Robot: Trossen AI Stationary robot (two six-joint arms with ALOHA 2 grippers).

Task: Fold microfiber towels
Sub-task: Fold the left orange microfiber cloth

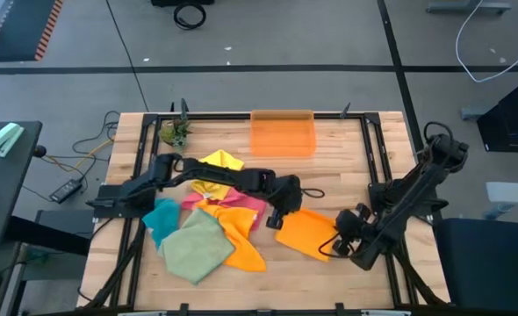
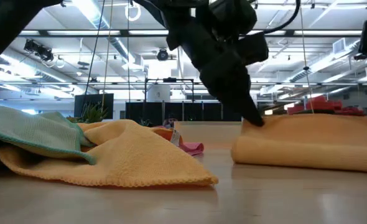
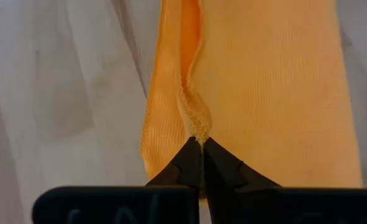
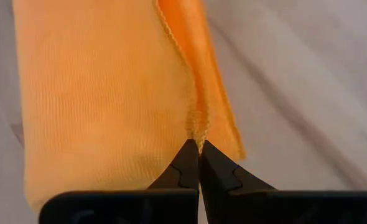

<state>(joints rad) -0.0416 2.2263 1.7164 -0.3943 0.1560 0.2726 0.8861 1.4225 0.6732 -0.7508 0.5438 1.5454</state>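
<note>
Table (image 1: pixel 347 272) is carrying everything; using the orange bin (image 1: pixel 283 134) at its far edge as the reference.

Pile of loose towels is sitting near-left of the bin. Going by size: sage green towel (image 1: pixel 193 248) is lying at the pile's near corner, farthest from the bin; an orange towel (image 1: pixel 239 230) is lying partly under it on the side toward the table's middle; teal towel (image 1: pixel 161 216) is peeking out on the left; pink towel (image 1: pixel 246 204) and yellow towel (image 1: pixel 221 163) are sitting closer to the bin, the yellow one nearest it.

Folded orange towel (image 1: pixel 306 231) is apart from the pile, near side of the bin and a bit right, held up at its far edge by both grippers, folded into a narrow band.

Left arm is reaching across over the pile from the left. Left gripper (image 3: pixel 201 149) is pinching the band's seamed edge at its end toward the pile, fingers fully closed on the fabric.

Right arm is coming in from the right. Right gripper (image 4: pixel 198 149) is doing the same at the opposite end, fingers closed tight on the hem.

In the low view the towel is hanging from the grippers, the left gripper touching its top.
</note>
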